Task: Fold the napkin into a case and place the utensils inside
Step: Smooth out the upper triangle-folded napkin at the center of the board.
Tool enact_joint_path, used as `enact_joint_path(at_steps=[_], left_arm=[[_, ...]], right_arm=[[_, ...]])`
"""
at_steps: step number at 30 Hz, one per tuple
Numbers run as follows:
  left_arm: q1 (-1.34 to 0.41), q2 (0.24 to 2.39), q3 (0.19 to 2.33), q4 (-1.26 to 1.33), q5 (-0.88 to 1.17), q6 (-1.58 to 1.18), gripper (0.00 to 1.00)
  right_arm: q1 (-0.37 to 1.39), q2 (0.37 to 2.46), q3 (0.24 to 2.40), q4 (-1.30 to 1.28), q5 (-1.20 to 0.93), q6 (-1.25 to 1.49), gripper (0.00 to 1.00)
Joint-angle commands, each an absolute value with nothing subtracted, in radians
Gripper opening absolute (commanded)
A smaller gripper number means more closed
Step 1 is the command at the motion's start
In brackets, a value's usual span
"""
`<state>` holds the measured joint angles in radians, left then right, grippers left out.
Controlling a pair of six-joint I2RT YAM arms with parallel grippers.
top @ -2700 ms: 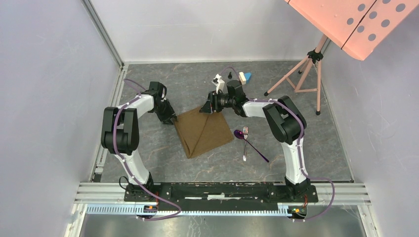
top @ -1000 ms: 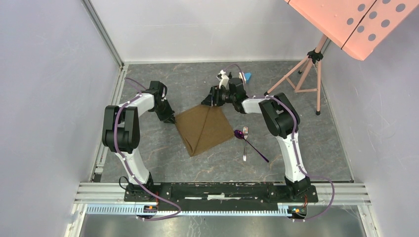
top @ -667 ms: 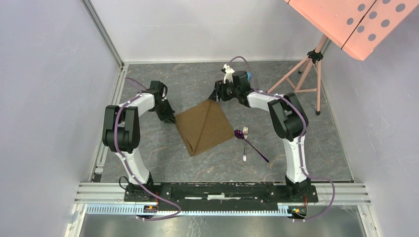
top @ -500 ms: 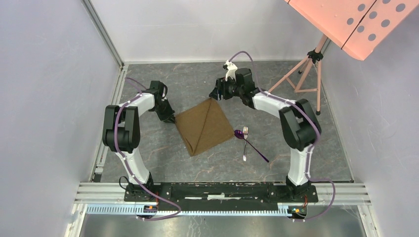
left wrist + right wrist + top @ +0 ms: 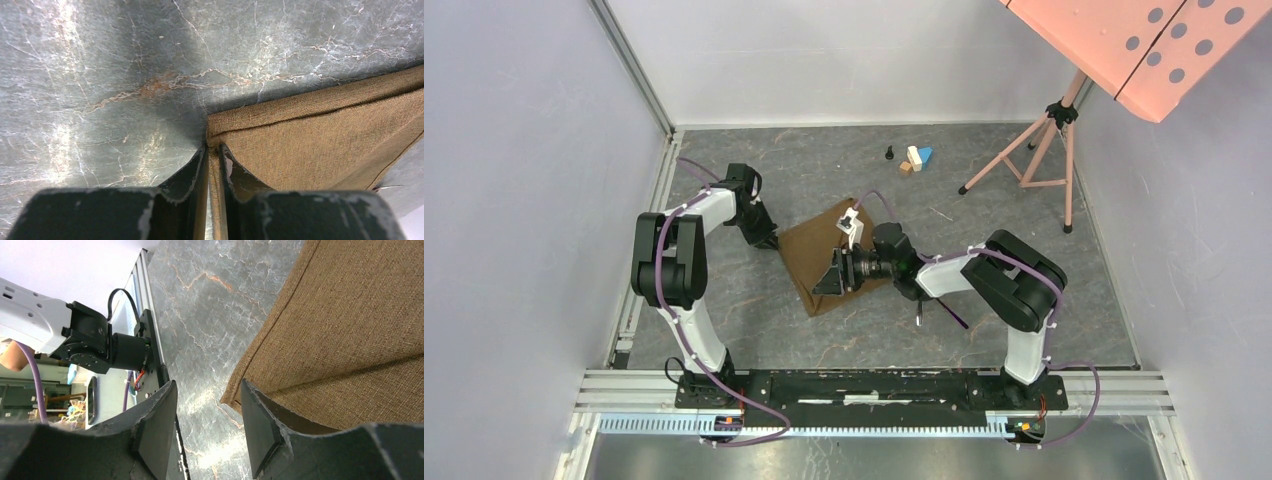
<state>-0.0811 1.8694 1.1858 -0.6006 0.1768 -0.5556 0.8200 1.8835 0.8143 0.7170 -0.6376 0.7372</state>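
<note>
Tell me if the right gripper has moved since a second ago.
Yes. The right gripper left the toy blocks and came toward the near rail, over the napkin.

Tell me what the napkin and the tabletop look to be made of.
The napkin: coarse woven cloth, matte brown; thread weave and a stitched hem show. The tabletop: grey stone-look surface with pale veins and glare, so marble or a printed laminate; cannot tell which.
</note>
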Motion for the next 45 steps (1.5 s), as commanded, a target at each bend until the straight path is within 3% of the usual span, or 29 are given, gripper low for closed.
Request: enact_joint_path(at_steps=[1, 22, 45], left_arm=[[-0.077, 1.913, 1.184, -0.607, 0.146, -0.515, 0.19], [-0.07, 1.892, 1.2, -0.607, 0.162, -0.499, 0.2], [-0.008, 1.984, 1.216, -0.592, 0.242, -0.506, 0.22]], right_arm=[[0.829, 1.897, 0.797, 0.89, -0.625, 0.782, 0.55], [0.897, 2.071, 0.848, 0.91, -0.579, 0.793, 0.51], [0.968, 1.953, 0.778, 0.686, -0.495, 0.573, 0.51]])
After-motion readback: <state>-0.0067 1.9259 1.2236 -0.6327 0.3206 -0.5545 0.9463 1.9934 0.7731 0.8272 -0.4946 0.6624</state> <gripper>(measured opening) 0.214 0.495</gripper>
